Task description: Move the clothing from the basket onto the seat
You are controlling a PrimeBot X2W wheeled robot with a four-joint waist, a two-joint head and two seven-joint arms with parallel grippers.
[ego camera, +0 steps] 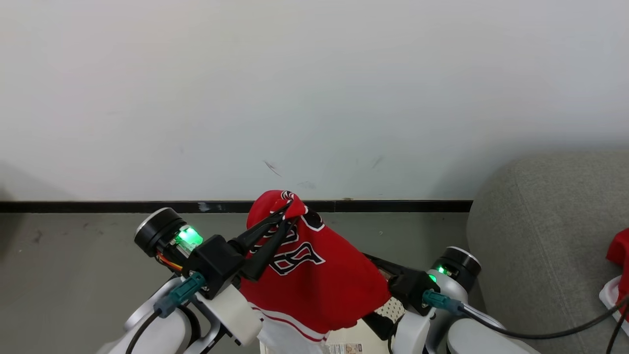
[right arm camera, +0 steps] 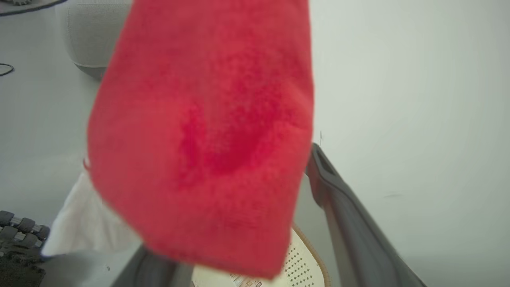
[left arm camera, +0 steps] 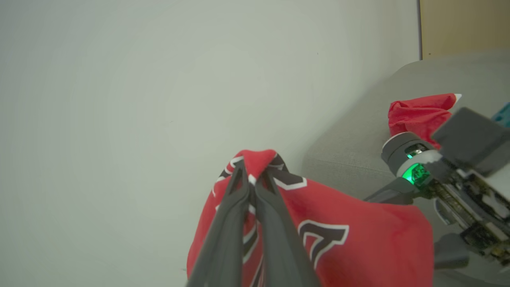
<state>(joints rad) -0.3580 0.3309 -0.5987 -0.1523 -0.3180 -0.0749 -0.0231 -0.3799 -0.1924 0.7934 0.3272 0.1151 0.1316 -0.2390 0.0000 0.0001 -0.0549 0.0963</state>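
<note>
Left jaws pinched shut on a top fold of the red clothing [ego camera: 314,275], black lettering facing the head camera, rest of the cloth hanging free below, white trim at the bottom. Right jaws spread wide, holding nothing, moving in around the right-hand edge of the draped cloth; one dark finger [right arm camera: 342,207] poking past the cloth edge in the right wrist view. Basket [right arm camera: 303,259] directly underneath, perforated wall and brown rim peeking out below the hem; held piece looking lifted clear of it, as far as visible. Seat [ego camera: 540,236] off to the robot's right, well apart from the held piece. Second red garment [ego camera: 620,250] already lying on the seat cushion, so partly done by the look of it. Left to do, judging from this: swing the held piece right, over the cushion, then release. Basket interior hidden behind the hanging cloth, so can't tell whether anything else remains inside. Behind everything: plain white wall [ego camera: 314,73], black skirting [ego camera: 98,206], grey floor [ego camera: 73,255].
</note>
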